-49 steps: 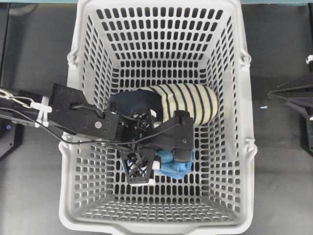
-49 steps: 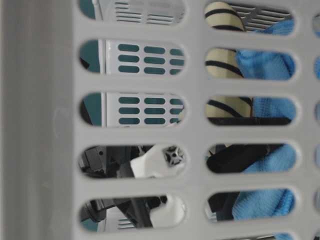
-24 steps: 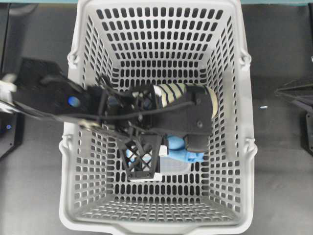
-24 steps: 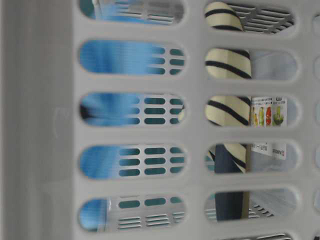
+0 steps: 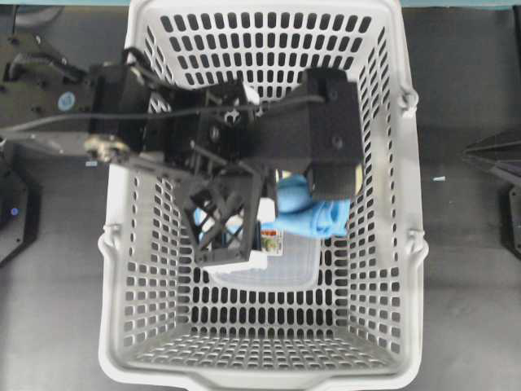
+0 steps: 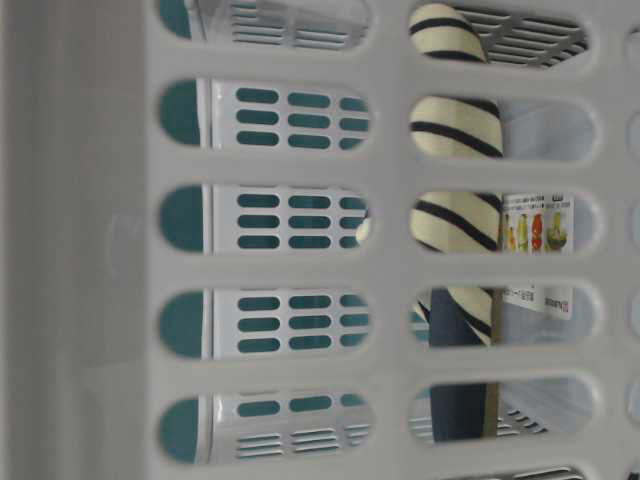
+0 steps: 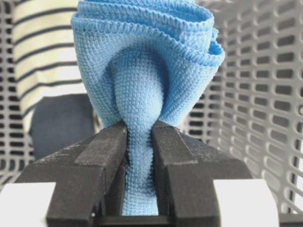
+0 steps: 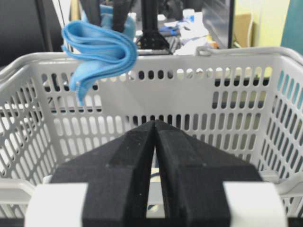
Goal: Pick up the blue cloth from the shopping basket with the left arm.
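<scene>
left gripper (image 7: 138,142): clamped tight on the cloth (image 7: 142,75), a bunched fold squeezed between both fingers (image 7: 94,161), rest of it blooming out above the tips

cloth: hanging off the gripper in mid-air; from the right wrist view it (image 8: 99,49) dangles at about rim height of the basket (image 8: 156,64), so it looks basically lifted out

left arm (image 5: 244,134): stretched in from the left over the basket, wrist covering the middle; cloth (image 5: 313,213) peeks out just under it

striped garment (image 6: 455,130): sitting low in the basket, not touching the cloth as far as the frames show

packet (image 5: 281,259): flat clear thing with a label on the basket floor, below the gripper, apart from the cloth

right gripper (image 8: 155,142): fingers pressed together on nothing, parked outside the basket

doing it well: probably just keep the squeeze firm and rise straight up so the loose tail clears the rim; the grip is on a thin fold, so a jerk could pull it free
</scene>
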Controlling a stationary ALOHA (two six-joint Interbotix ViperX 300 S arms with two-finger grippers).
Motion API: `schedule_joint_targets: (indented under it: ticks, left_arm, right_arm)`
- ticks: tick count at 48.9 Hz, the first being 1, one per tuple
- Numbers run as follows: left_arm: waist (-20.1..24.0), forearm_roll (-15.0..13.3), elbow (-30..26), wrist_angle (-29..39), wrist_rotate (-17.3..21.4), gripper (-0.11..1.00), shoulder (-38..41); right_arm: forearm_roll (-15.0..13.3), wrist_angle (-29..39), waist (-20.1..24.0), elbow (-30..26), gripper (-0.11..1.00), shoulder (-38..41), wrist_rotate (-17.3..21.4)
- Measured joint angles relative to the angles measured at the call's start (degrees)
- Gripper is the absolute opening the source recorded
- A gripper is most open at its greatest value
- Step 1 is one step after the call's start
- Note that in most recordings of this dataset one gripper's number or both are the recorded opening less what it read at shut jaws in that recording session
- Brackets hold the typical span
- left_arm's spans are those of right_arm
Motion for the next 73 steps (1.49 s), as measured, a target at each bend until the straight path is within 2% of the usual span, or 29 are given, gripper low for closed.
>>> schedule_joint_targets:
  ticks: [73]
  left_arm:
    - [0.00,0.00,-0.53,-0.88,-0.44,0.13,0.53]
  right_arm:
    - [0.09,0.00,0.00,1.32,0.00,-1.41,0.09]
